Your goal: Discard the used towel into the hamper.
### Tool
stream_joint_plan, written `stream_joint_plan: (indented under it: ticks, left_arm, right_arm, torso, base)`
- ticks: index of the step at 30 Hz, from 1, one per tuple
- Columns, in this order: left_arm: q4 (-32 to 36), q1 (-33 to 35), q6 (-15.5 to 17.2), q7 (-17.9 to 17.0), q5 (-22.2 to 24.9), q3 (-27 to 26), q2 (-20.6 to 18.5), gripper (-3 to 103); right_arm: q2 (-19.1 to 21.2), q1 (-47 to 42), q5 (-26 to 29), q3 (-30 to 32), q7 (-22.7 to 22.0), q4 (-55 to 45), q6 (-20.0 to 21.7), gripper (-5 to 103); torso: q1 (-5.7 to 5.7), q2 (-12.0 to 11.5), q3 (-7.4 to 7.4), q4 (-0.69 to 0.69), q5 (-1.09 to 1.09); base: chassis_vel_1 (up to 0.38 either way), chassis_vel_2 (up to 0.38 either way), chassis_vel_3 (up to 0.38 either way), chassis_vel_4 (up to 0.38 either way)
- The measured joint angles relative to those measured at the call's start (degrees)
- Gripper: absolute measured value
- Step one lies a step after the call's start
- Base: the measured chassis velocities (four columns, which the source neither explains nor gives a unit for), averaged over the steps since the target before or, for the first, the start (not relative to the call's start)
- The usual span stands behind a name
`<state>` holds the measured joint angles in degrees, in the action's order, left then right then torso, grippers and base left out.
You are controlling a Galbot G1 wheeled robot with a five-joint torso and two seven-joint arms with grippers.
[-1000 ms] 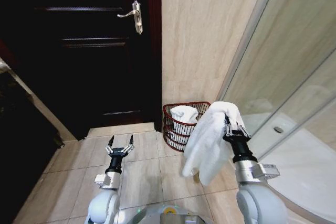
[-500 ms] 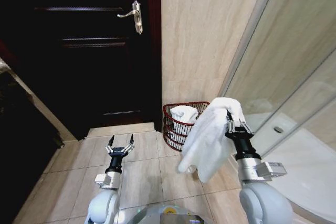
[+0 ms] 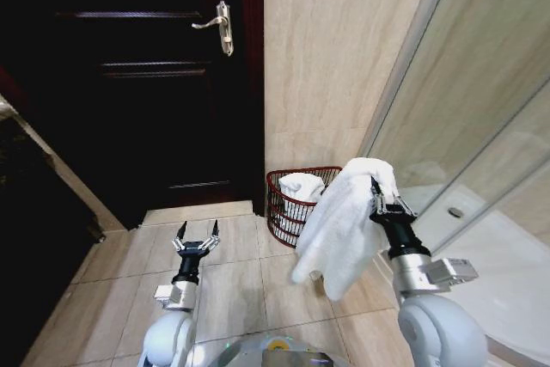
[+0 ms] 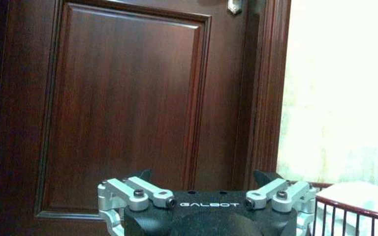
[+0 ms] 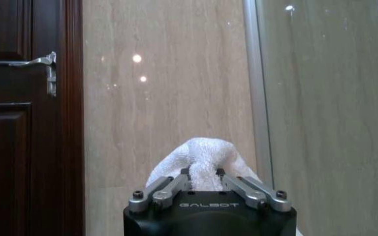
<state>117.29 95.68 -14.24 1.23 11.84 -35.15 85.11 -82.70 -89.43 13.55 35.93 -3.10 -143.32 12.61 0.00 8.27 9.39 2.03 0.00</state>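
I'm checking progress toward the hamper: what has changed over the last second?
The right end effector, shut on the towel, lifted it slightly; the hanging end swung left. The left end effector stayed open and low, and the white towel in the hamper is as before.

A: Where is the towel (image 3: 344,225)?
B: Right of centre in the head view: white, bunched at the top, hanging in loose folds, its lower edge clear of the floor.
A: And the hamper (image 3: 288,204)?
B: Just left of it, at centre frame against the beige wall: a red-brown wire basket, upright, sides tapering down. Some white cloth (image 3: 301,186) lies inside it. The hanging towel overlaps its right rim.
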Motion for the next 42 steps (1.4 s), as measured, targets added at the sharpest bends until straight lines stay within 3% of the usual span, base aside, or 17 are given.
stream_joint_plan:
  ticks: [15,42]
  left_arm:
    - [2.18,-0.04,3.08,-1.71,-0.18,-0.27,-0.4,100]
    - [5.08,-0.7,6.49,-2.66,-0.68,-0.48,-0.6,100]
  right_arm:
    - [-0.08,0.58,-1.44,0.09,0.08,0.0,-0.16,12]
    - [1.12,1.3,-0.76,0.16,0.01,0.08,0.24,12]
  torso:
    - [0.09,0.72,0.5,0.0,-0.01]
    - [2.38,7.61,5.21,-0.01,0.0]
  base:
    - [0.0,0.0,0.0,0.0]
    - [0.0,0.0,0.0,0.0]
